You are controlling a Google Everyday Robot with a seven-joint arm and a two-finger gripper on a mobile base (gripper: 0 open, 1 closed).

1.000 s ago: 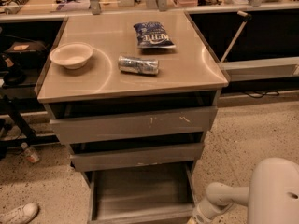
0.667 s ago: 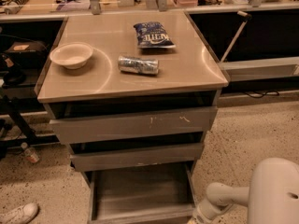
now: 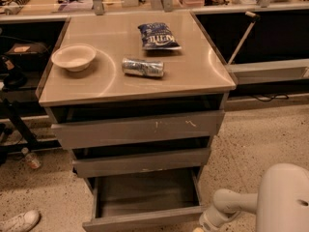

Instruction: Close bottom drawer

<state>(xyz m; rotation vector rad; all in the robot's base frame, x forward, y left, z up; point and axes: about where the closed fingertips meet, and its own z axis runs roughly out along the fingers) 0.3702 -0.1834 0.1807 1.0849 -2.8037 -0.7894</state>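
Speckled floor [image 3: 260, 134] below; plain grey metal bottom drawer [image 3: 140, 220] stands open. Push its front squarely with your gripper [image 3: 201, 227], low at its right corner; I cannot tell its grip.

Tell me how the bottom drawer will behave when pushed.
The bottom drawer looks rigid metal and empty, so probably light, sliding straight. The claw sits by its right front corner; an off-centre push might rack it.
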